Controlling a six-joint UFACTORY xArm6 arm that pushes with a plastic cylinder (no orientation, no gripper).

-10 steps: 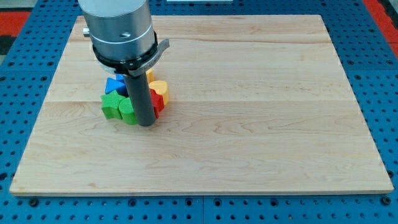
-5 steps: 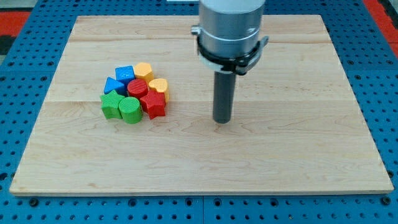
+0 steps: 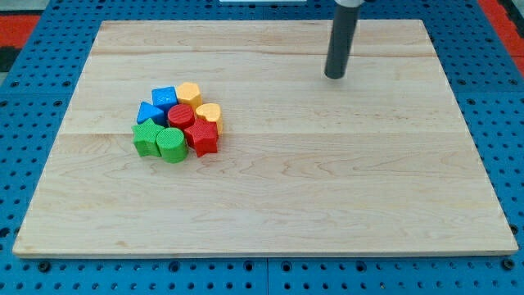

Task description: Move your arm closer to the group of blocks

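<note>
Several blocks sit packed together at the board's left. A blue cube (image 3: 164,97) and a yellow block (image 3: 189,93) are at the top. A blue block (image 3: 149,112), a red cylinder (image 3: 181,115) and a yellow block (image 3: 209,114) form the middle. A green block (image 3: 146,138), a green cylinder (image 3: 170,144) and a red star-like block (image 3: 202,138) are at the bottom. My tip (image 3: 334,76) rests on the board far to the upper right of the group, well apart from every block.
The wooden board (image 3: 344,188) lies on a blue perforated table (image 3: 16,106). The board's edges run close to the view's top and bottom.
My tip has moved from right beside the group's lower right corner away to the right, then up toward the view's top right. The blocks have stayed put.
</note>
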